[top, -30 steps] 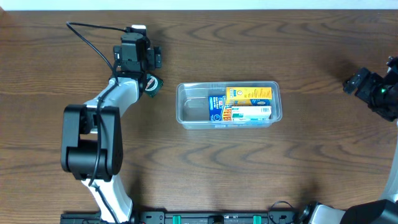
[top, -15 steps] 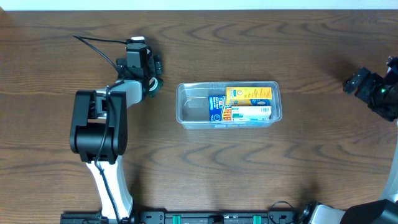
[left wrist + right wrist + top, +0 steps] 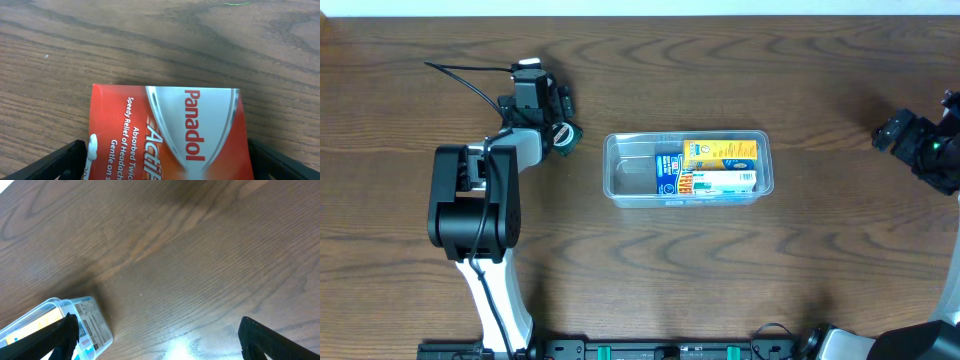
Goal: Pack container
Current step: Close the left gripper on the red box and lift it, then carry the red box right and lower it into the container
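Container (image 3: pixel 630 172) holds three boxes (image 3: pixel 720 152); one Panadol box (image 3: pixel 167 130) sits outside it.

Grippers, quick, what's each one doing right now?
Left gripper: open, fingers either side of the Panadol box.
Right gripper: open, holding nothing.

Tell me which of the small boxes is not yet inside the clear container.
The red Panadol box: it sits between the fingers of the left hand, outside the container, while the yellow box, the blue box and the white box lie in it.
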Robot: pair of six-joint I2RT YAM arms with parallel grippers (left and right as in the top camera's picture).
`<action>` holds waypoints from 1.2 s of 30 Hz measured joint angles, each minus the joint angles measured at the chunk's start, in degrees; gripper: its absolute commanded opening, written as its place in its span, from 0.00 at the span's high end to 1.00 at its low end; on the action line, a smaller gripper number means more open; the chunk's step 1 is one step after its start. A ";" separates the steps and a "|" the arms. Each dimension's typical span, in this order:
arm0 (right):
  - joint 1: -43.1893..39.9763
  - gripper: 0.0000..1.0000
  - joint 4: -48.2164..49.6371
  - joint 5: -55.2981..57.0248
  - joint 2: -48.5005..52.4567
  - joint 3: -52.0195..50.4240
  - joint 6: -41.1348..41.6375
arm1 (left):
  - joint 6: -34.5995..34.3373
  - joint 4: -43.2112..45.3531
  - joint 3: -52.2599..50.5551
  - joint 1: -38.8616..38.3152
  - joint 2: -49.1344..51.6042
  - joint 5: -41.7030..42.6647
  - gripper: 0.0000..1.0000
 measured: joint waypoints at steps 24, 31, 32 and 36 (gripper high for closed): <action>0.00 0.01 0.00 0.00 0.00 0.00 0.00 | -0.33 -11.30 0.26 -0.15 -8.48 0.04 0.18; 0.00 0.01 0.00 0.00 0.00 0.00 0.00 | -0.33 -23.54 0.28 -0.76 -23.28 0.02 0.18; 0.00 0.01 0.02 0.02 0.00 0.00 0.00 | -0.35 -24.85 0.28 -1.01 -24.44 -0.04 0.18; 0.00 0.01 0.00 0.00 0.00 0.00 0.00 | -0.33 -33.48 0.26 -3.21 -30.08 -0.02 0.18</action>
